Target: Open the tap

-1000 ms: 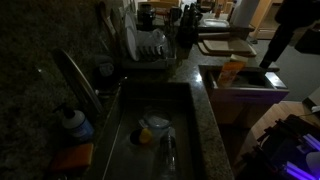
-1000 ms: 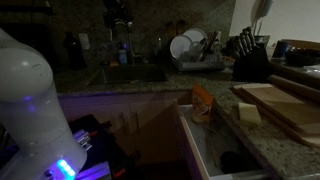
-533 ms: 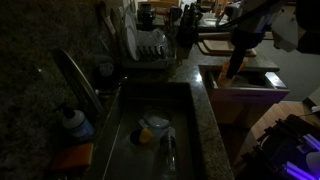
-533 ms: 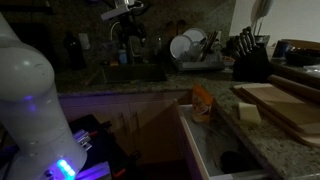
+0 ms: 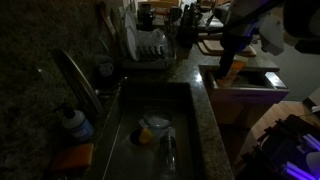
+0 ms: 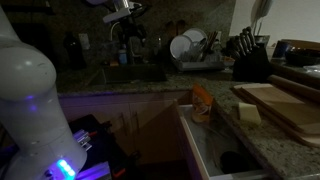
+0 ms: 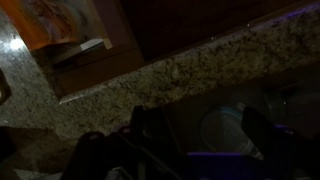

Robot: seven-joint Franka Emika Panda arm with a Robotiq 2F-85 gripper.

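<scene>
The step in hand looks like the approach. The gripper hangs above the counter's front edge, beside the open drawer, well apart from the tap. The tap arches over the sink from the counter's back edge, near the blue-labelled bottle. The jaws stand wide apart. The next move likely calls for carrying the gripper across the sink toward the back edge and down to the tap's base. A handle should sit there, where a metallic lever shows. An exterior view along the sink shows the basin and the dish rack. An exterior view from the front shows the tap's dark arch, the robot's white base, the knife block and the cutting board. Only the wrist view looks straight down, showing the granite counter edge, an orange packet and a pale dish in the sink.
</scene>
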